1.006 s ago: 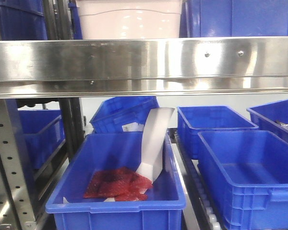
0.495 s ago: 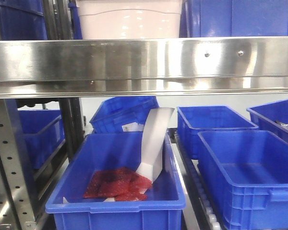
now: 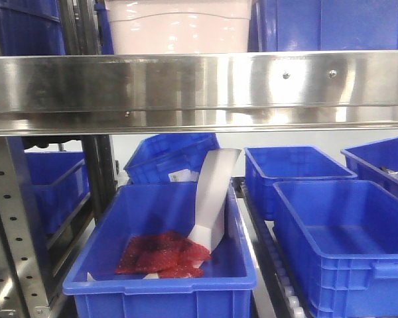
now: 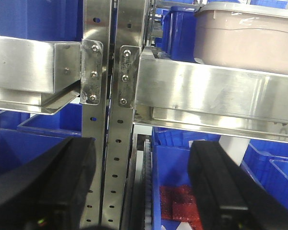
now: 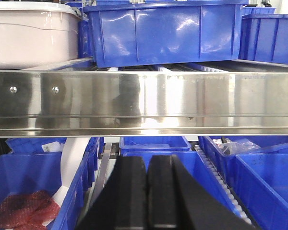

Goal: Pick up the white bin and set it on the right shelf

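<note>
The white bin (image 3: 179, 30) stands on the right shelf (image 3: 199, 83), just behind its shiny front rail, with a blue crate close on its right. In the left wrist view the white bin (image 4: 245, 38) is up at the right on the right shelf (image 4: 206, 91), and my left gripper (image 4: 143, 153) hangs open below the rail, its black fingers (image 4: 216, 177) wide apart and holding nothing. Seen from the right wrist, the white bin (image 5: 29, 38) is at the upper left above the right shelf (image 5: 144, 100). My right gripper (image 5: 146, 165) is shut and holds nothing, below the rail. Neither gripper shows in the front view.
Perforated steel uprights (image 4: 108, 110) stand left of the bin. A big blue crate (image 5: 163, 31) sits on the shelf beside it. Below, several blue crates fill the lower level; one (image 3: 162, 278) holds red mesh bags (image 3: 162, 253) and a white paper strip (image 3: 215, 192).
</note>
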Controlling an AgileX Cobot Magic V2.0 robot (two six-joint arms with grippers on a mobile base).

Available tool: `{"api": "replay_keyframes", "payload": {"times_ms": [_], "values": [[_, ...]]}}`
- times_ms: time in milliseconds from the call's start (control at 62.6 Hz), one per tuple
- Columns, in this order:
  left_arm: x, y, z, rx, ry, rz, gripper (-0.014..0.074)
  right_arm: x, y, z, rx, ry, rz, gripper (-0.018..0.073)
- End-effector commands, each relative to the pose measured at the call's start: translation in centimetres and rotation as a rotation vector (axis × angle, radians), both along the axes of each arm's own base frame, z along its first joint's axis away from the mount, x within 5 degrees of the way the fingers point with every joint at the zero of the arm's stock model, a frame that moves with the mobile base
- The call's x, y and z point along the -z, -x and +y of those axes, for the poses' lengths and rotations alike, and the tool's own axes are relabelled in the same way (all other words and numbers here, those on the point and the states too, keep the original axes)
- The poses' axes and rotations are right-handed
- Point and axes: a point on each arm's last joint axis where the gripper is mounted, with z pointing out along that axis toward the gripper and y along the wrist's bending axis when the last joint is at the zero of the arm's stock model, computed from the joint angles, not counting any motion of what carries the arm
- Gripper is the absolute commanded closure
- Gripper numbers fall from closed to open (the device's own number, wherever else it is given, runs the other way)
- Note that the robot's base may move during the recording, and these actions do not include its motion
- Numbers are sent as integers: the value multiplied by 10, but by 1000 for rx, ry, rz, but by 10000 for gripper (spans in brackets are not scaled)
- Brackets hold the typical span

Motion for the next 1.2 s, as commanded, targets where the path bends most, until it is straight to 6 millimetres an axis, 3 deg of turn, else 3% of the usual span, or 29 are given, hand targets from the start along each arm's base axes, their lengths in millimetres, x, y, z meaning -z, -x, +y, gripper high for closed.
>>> {"api": "replay_keyframes", "payload": {"times_ms": [0, 1181], "values": [[0, 0, 1, -10, 16, -71, 714, -10, 2, 0, 2, 13, -105, 509], [0, 0, 1, -10, 16, -71, 713, -10, 2, 0, 2, 13, -105, 509]]}}
